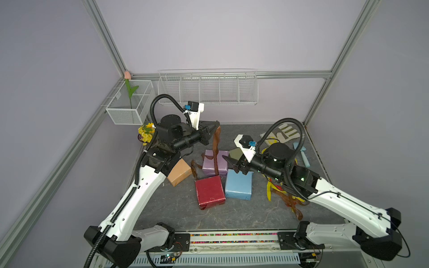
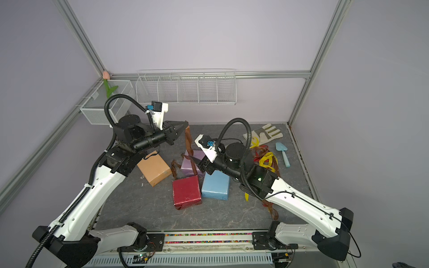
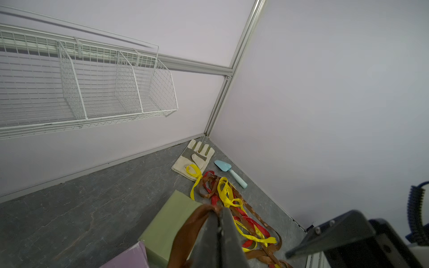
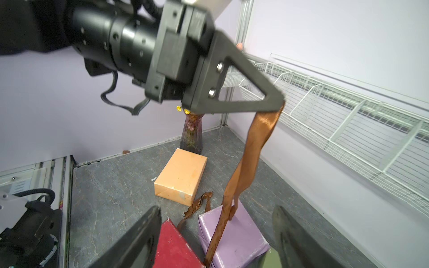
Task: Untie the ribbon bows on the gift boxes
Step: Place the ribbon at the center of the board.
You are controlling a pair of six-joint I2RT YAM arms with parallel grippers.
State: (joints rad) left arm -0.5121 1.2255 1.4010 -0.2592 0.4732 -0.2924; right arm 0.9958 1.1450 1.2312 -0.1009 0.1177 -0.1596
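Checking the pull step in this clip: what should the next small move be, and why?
Probably close the right gripper on the ribbon, then open the left gripper. It is shut on the brown ribbon, which hangs down across the lilac box and seems to run under its front edge, so it likely is not free yet. The right gripper stands open near that box, holding nothing.
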